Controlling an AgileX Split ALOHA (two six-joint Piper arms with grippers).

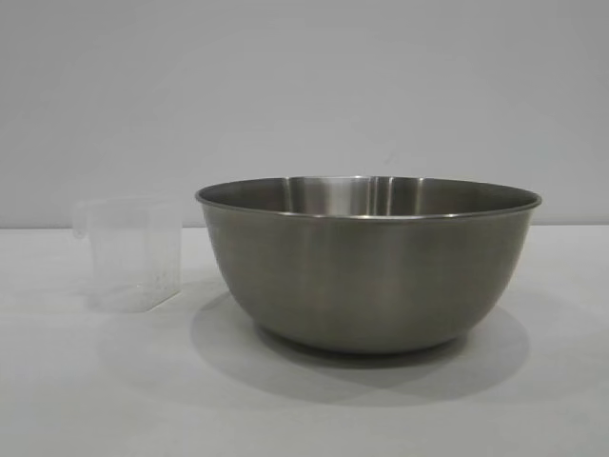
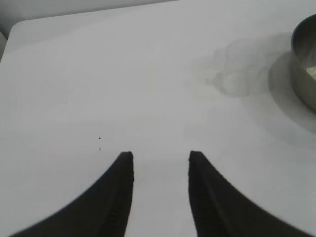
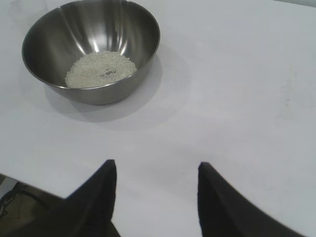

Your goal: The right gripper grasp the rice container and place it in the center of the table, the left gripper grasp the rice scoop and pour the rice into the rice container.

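Observation:
The rice container [image 1: 368, 271], a wide steel bowl, stands on the white table [image 1: 304, 414]. In the right wrist view the rice container [image 3: 91, 29] holds a pale heap of rice [image 3: 101, 68]. To its left the rice scoop [image 1: 133, 252], a clear plastic cup, stands upright and looks empty. My left gripper [image 2: 161, 154] hovers open over bare table, well short of the faintly showing scoop [image 2: 234, 79] and the bowl's rim [image 2: 302, 59]. My right gripper [image 3: 156, 163] is open too, with nothing between its fingers, back from the bowl. Neither arm shows in the exterior view.
The table's edge [image 3: 29, 183] runs close to my right gripper, with a dark cable below it. A rounded table corner [image 2: 17, 27] lies far beyond the left gripper. A plain grey wall [image 1: 304, 86] stands behind the table.

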